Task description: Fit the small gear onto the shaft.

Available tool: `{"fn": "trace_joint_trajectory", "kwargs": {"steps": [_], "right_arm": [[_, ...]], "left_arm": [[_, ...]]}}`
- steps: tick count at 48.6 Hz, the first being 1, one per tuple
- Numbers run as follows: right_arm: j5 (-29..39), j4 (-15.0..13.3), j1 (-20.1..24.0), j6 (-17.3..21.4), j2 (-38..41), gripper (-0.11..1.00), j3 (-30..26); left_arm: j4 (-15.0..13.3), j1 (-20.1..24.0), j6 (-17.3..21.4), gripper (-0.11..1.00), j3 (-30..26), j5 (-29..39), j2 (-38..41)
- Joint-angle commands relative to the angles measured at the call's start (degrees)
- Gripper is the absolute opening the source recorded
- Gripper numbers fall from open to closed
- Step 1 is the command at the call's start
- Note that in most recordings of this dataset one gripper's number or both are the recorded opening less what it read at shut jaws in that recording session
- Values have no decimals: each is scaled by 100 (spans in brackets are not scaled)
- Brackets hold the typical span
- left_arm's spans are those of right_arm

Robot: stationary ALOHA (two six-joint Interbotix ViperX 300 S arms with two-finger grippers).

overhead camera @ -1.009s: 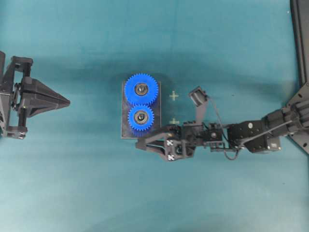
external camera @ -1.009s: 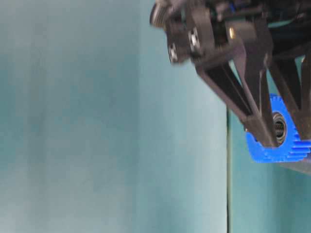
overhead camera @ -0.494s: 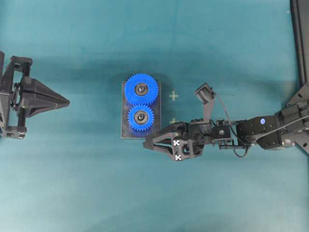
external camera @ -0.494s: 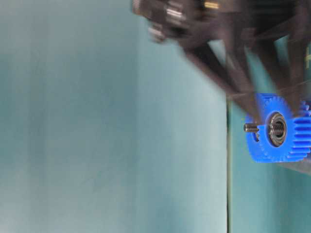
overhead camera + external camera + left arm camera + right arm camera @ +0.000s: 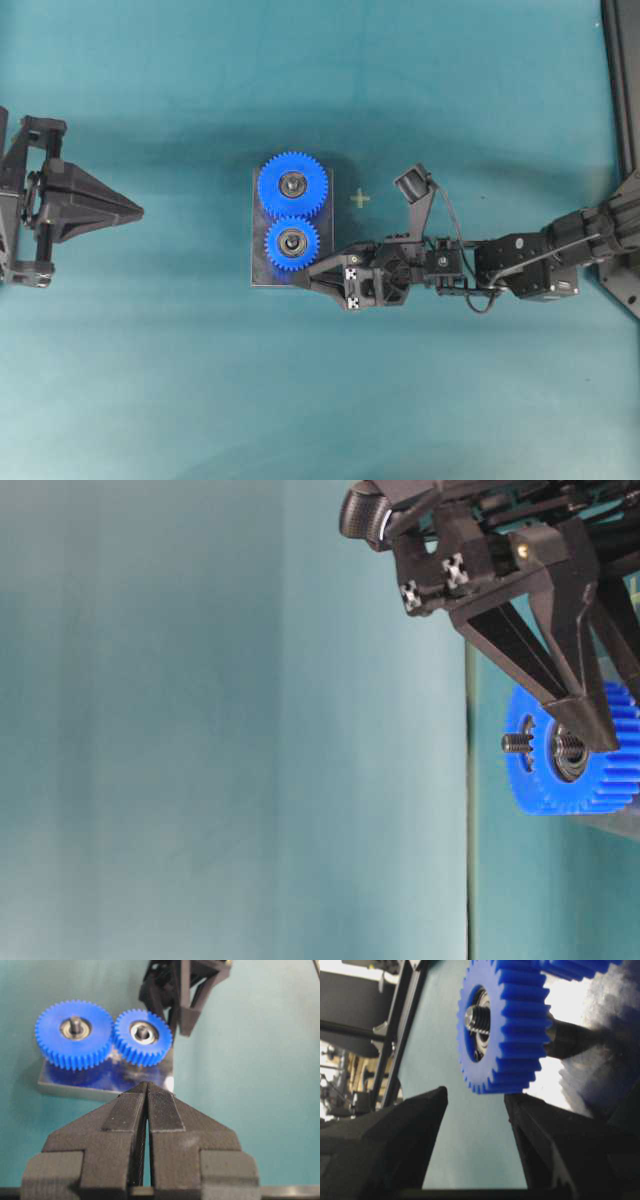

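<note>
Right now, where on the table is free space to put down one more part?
Bare cloth lies between the left gripper and the grey plate, and along the near edge. Crowded: the right gripper sits beside the small gear and larger gear.

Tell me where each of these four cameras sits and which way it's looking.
Overhead: above the table, looking straight down; both arms show, the right gripper beside the small gear.
Table-level: low, turned sideways, facing the small gear; right gripper shows.
Left wrist: behind the shut left gripper, facing the grey plate.
Right wrist: behind the open right gripper, close to the small gear on the shaft.
All four views share the small gear.
</note>
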Motion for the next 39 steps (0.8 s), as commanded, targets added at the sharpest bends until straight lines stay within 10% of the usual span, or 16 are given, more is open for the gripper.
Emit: {"fn": "trace_joint_trajectory", "kwargs": {"steps": [1,39], "right_arm": [[-70,26,-105,-97,-97,67,-141],[-598,97,334,105,-466,67,-44]], "left_arm": [[9,-9,-9,0,-62,-18,0],[9,-9,-18,0,-44,9,-9]]}}
